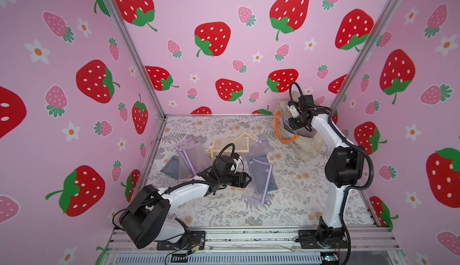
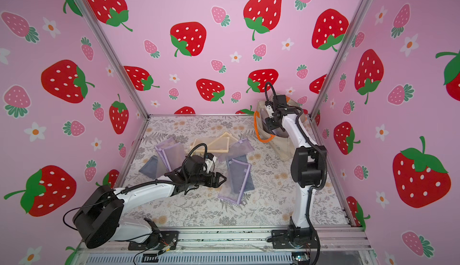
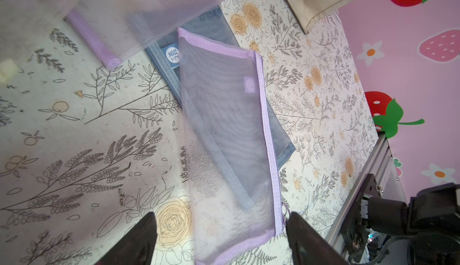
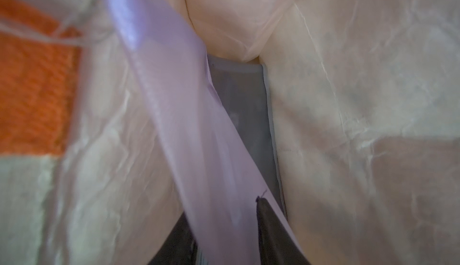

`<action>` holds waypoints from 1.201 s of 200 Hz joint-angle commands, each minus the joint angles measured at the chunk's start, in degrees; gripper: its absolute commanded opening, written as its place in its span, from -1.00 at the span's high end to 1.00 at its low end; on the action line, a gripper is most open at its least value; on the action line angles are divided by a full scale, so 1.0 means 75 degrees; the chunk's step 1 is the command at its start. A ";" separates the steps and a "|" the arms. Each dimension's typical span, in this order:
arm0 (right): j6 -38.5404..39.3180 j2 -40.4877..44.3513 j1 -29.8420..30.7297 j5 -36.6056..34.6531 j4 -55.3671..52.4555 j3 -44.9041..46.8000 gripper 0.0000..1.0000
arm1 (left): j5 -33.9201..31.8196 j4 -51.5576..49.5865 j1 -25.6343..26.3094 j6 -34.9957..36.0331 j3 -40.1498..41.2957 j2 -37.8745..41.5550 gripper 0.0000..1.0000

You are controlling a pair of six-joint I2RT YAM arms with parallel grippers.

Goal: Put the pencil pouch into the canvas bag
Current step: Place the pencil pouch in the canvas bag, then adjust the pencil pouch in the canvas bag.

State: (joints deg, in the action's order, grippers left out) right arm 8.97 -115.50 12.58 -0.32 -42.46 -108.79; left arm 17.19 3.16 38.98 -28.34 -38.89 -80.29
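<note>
Deep inside the canvas bag (image 4: 348, 102), a lilac pencil pouch (image 4: 179, 97) lies between the fingers of the right gripper (image 4: 221, 207), grip impossible to tell, while the left gripper (image 3: 220, 216) hovers, fingers spread, over another lilac mesh pouch (image 3: 224, 132) on the floral table (image 3: 74, 127).

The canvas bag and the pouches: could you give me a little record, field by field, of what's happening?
Canvas bag: far right of the table, mouth open
Right gripper: inside the bag, lilac pouch between its fingers; grip unclear
Also in bag: grey-blue pouch
Left gripper: open, aimed at a lilac mesh pouch on the table
</note>
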 commanded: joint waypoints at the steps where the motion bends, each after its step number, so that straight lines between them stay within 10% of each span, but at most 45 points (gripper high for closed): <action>1: -0.0071 0.0676 -0.0222 0.0065 -0.0061 0.0414 0.22 | 0.0087 0.0155 -0.0033 0.0040 0.0066 0.0042 -0.67; 94: -0.0147 -0.0171 -0.0391 0.0786 -0.0093 -0.0115 1.00 | 0.0057 0.0177 -0.0033 0.0016 0.0111 0.0094 -0.68; 240: 0.0772 0.0384 0.0374 -0.2017 -0.1447 -0.0714 1.00 | 0.0129 0.0379 -0.0074 0.0005 0.0099 -0.0301 -0.67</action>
State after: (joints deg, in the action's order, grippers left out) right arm 13.26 -114.21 15.86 -11.25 -47.62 -111.00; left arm 17.63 4.99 38.83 -28.64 -38.81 -82.61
